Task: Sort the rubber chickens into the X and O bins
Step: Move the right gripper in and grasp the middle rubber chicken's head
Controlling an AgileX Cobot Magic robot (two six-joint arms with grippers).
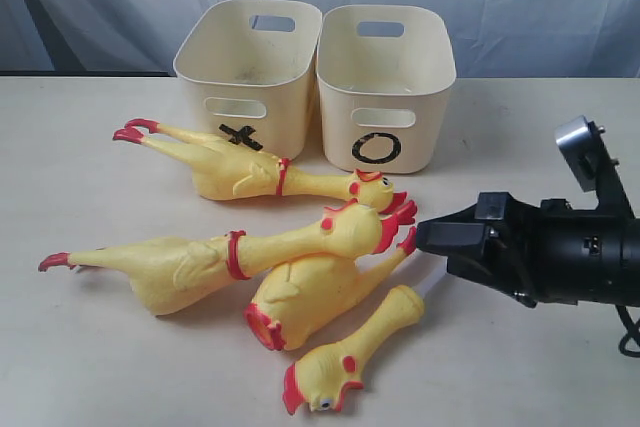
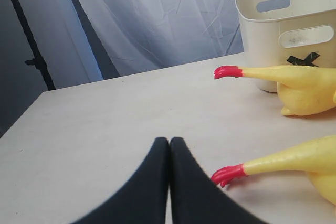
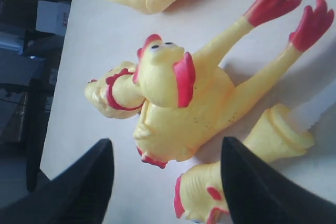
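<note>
Hovering low — right arm (image 1: 560, 247), jaws apart, seemingly empty.

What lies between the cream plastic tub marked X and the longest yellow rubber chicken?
Another yellow rubber chicken, red-banded, lies lengthwise there; the exterior view shows it.

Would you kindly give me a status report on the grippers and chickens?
Left gripper shut, empty. Right gripper open, empty, beside the rubber chickens. All four on table, none seen in X bin or O bin. Bin openings unobstructed.
</note>
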